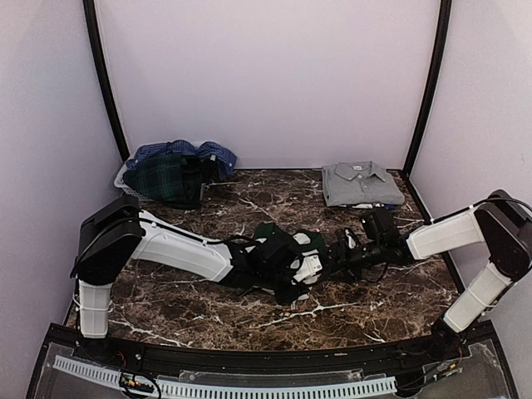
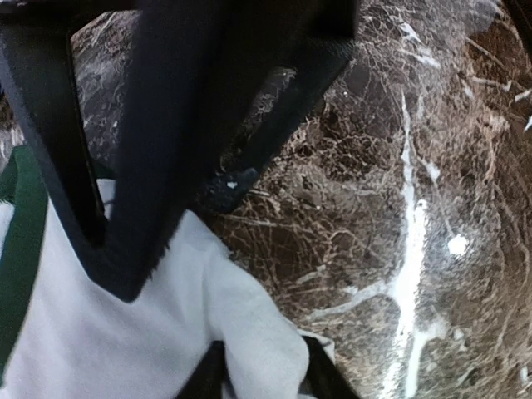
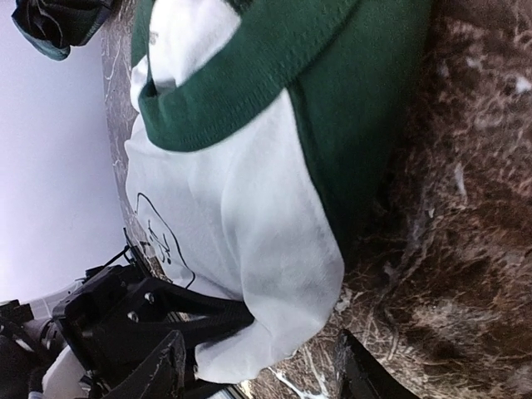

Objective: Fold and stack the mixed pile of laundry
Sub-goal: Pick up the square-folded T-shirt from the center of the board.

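Observation:
The white tee [image 1: 287, 237] with dark green sleeves lies bunched at the middle of the marble table, and both arms meet over it. In the left wrist view a fold of its white cloth [image 2: 249, 332] lies loosely between the fingers of my left gripper [image 2: 262, 374]. My right gripper [image 3: 258, 374] stands open, its fingers [image 3: 366, 374] wide apart around the tee's white edge [image 3: 274, 274] without squeezing it. Black lettering [image 3: 158, 237] and a green sleeve [image 3: 332, 75] show there. The rest of the laundry pile, a blue checked shirt [image 1: 183, 152] and a dark green tartan shirt [image 1: 166, 179], lies at the back left.
A pale slatted basket [image 1: 123, 176] holds the pile at the back left corner. A folded grey collared shirt [image 1: 362, 183] lies at the back right. Dark curved poles and pale walls close in the table on three sides.

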